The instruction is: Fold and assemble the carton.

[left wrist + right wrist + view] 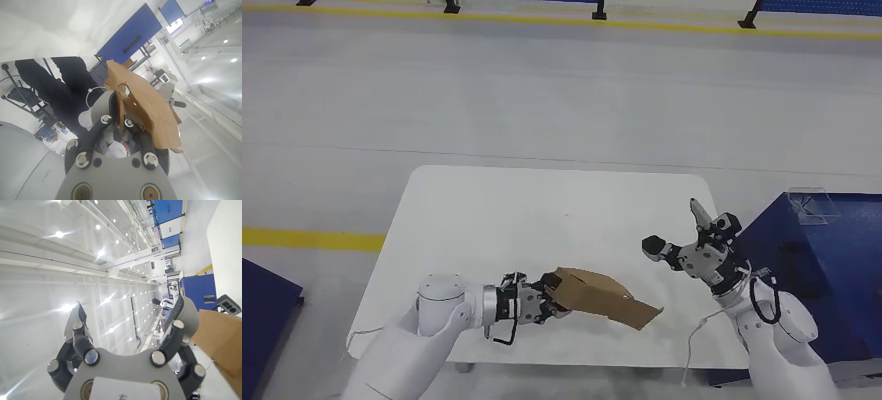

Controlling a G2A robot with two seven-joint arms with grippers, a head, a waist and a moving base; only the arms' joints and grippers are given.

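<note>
- One brown cardboard carton [602, 297], partly folded and rough along its edges. I see it held over the near part of the table [542, 210], one end in my left gripper and the other end reaching toward the right arm. I cannot tell whether its far end touches the table.
- One left gripper [550, 300], low at the near edge of the table. In the left wrist view its fingers [102, 106] are clenched on a flap of the carton [151, 109], with the cardboard pinched between them.
- One right gripper [674, 230], over the right part of the table and apart from the carton. Its fingers [181, 313] are spread wide with nothing between them. In the right wrist view a carton [217, 336] panel sits just beside one finger.
- One white table with rounded corners.
- One blue cabinet [812, 250], standing just beside the right end of the table.
- One yellow line [312, 238] on the floor, to the left of the table.
</note>
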